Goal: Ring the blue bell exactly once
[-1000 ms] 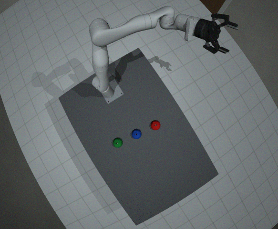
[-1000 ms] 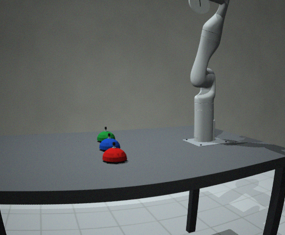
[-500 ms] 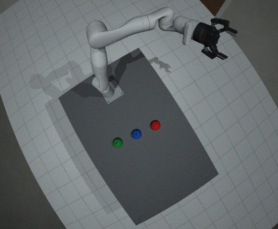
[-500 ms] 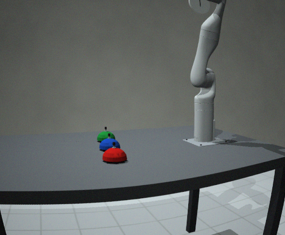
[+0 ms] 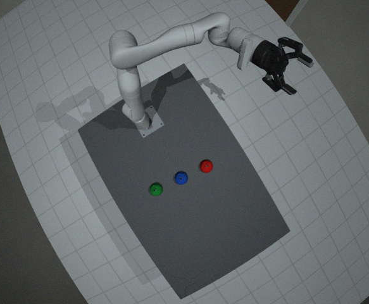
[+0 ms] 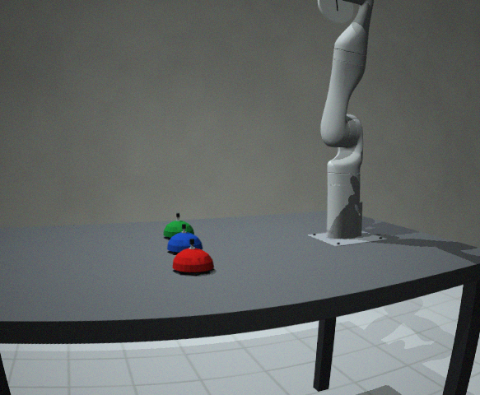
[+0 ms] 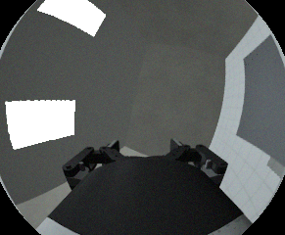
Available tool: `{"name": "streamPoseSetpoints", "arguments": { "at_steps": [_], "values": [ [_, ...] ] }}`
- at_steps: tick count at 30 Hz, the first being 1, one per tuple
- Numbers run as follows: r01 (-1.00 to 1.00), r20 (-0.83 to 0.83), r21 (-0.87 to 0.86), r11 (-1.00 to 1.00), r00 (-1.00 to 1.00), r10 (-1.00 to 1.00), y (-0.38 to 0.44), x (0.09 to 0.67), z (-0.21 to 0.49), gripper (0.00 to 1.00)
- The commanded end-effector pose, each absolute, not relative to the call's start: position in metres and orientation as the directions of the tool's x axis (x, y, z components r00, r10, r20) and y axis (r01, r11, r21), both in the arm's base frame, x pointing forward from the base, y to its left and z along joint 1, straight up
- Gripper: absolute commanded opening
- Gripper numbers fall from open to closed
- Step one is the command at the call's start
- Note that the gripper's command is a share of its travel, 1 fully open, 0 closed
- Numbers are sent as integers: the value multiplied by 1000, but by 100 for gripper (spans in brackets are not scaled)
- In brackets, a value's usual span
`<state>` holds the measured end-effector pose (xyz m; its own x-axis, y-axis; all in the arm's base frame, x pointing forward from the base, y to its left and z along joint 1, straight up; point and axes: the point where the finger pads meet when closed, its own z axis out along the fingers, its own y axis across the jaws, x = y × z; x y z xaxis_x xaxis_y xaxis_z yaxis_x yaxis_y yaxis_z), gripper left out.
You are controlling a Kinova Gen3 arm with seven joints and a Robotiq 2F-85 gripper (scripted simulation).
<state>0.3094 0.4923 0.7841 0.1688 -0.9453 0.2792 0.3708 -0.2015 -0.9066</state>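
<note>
The blue bell (image 5: 180, 177) sits in the middle of a row of three on the dark table, with its small button up; it also shows in the exterior view (image 6: 184, 242). The green bell (image 5: 156, 189) (image 6: 178, 228) is on one side of it and the red bell (image 5: 206, 166) (image 6: 193, 260) on the other. My gripper (image 5: 297, 74) is open and empty, held high and far off the table's edge, well away from the bells. In the wrist view the open fingers point at a wall; no bell shows there.
The arm's base (image 5: 143, 121) (image 6: 344, 212) is bolted near the table's far edge. The table edge (image 6: 273, 312) curves at the front. Tiled floor surrounds the table.
</note>
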Motion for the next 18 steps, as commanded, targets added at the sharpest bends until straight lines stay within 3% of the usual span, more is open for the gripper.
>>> {"name": "streamPoseSetpoints", "arguments": {
  "at_steps": [1, 18],
  "values": [
    [358, 273, -911, -203, 157, -949, 482, 317, 785, 100],
    [263, 260, -939, -223, 116, -959, 435, 358, 775, 100]
  ]
}}
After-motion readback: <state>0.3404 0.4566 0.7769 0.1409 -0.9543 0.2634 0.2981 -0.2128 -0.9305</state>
